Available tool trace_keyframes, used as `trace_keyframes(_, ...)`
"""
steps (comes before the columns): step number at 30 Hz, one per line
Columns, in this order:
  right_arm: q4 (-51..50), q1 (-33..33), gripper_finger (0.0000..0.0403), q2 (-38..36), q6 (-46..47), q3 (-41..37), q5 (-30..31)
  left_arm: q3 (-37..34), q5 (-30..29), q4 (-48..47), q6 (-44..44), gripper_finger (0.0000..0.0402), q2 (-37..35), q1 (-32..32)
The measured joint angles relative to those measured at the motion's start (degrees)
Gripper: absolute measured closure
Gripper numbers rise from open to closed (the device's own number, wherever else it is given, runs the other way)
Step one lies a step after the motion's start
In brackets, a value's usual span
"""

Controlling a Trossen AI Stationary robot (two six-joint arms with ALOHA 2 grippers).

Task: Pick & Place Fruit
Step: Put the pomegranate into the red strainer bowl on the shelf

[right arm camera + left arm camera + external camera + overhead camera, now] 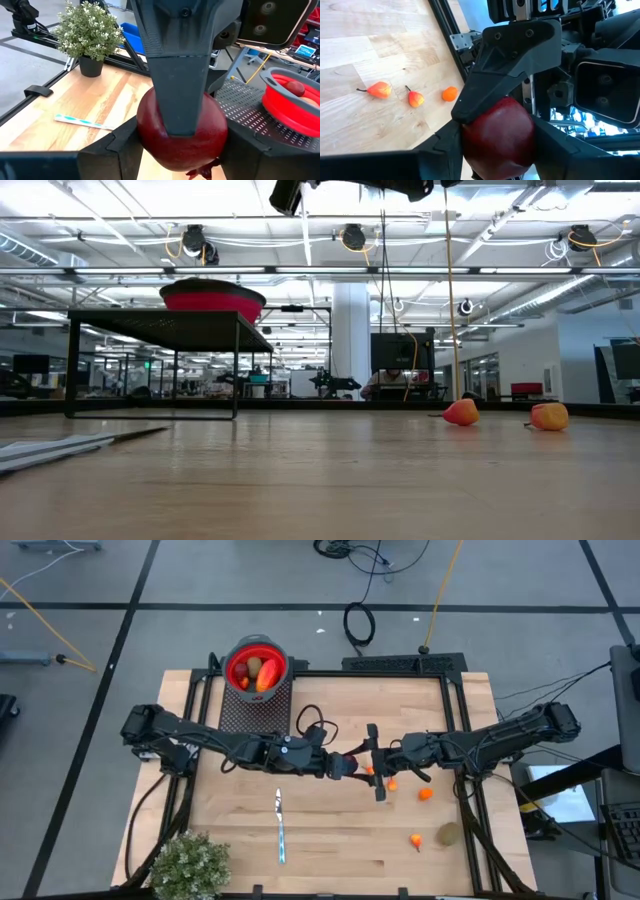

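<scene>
Dark red ball: a dark red ball (499, 134) sits above the middle of the wooden table (330, 840), caught between both claws at once; it fills the near part of each wrist view.
Left gripper: the left gripper (492, 150) reaches in from the left, its two fingers pressed against opposite sides of the ball.
Right gripper: the right gripper (175, 150) meets it from the right, fingers likewise clamped on the same ball, so the two claws cross over it.
Loose fruit: four small orange bits (426, 794) lie on the wood near the right gripper, and a brown-green oval (448, 834) rests just beside the nearest one.
Red bowl: a red bowl (237, 652) stands on a black mesh stand (255, 712) at the table's far edge, holding several fruits.
Knife: a silver-and-teal knife (281, 830) lies on the wood in front of the arms.
Plant: a bushy green plant (190, 865) stands at the near left corner.
</scene>
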Motion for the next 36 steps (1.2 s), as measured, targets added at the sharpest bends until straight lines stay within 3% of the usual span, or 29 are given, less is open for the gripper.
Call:
trace_keyframes(11,-1.0,1.6,0.0134,0.1,0.2,0.0,0.0,0.0,0.5,-1.4,0.2,0.0217,0.0,-0.1)
trace_keyframes(19,-7.3,1.6,0.0104,-2.3,3.5,0.0,1.0,0.0,0.3,-3.0,0.0,0.0216,0.0,0.0)
trace_keyframes(29,-24.6,1.6,0.0120,-12.0,10.8,0.0,3.1,0.0,1.5,-4.5,-1.0,0.0216,0.0,0.0)
trace_keyframes(36,-35.6,1.6,0.0169,-20.0,14.4,0.0,4.6,0.0,1.5,-4.4,-1.3,0.0216,0.0,0.0)
